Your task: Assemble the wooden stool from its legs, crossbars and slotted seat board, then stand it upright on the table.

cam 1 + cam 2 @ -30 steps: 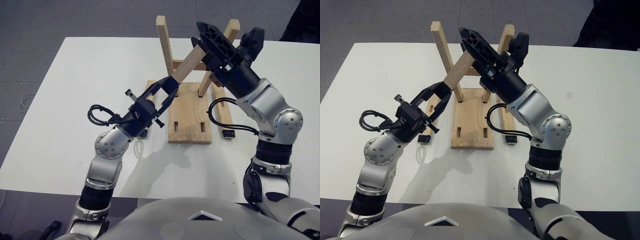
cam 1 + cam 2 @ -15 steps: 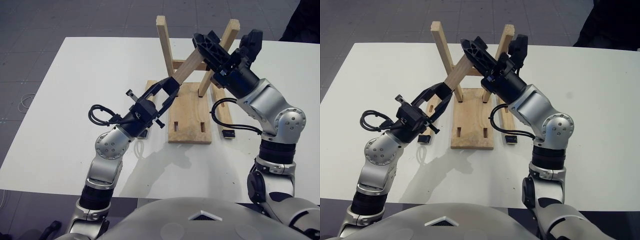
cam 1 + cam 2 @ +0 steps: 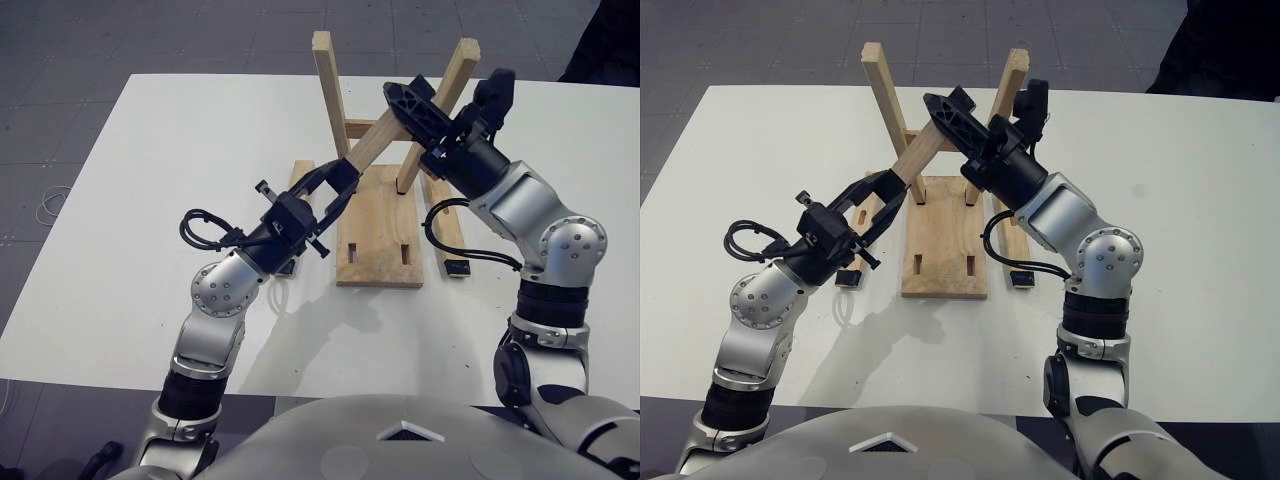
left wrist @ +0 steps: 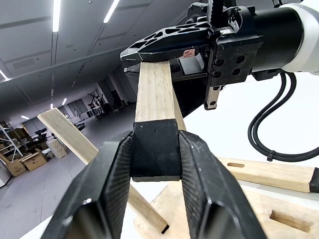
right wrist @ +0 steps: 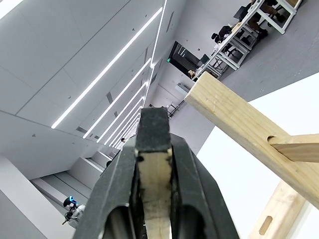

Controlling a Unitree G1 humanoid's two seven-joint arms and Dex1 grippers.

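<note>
1. Looking over the surface (image 3: pixel 120 200), I see the seat board (image 3: pixel 378 235) lying flat, with two legs (image 3: pixel 328 85) standing tilted at its far end.
2. One slanted crossbar (image 3: pixel 372 142) hangs above the board's far end.
3. My left jaws are clamped on its lower end and my right jaws on its upper end; uneven pulling could twist it and knock the standing legs loose.

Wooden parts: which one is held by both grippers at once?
The slanted crossbar above the seat board: the left gripper clamps its lower end, the right gripper its upper end. The legs stand upright or lie on the table.
</note>
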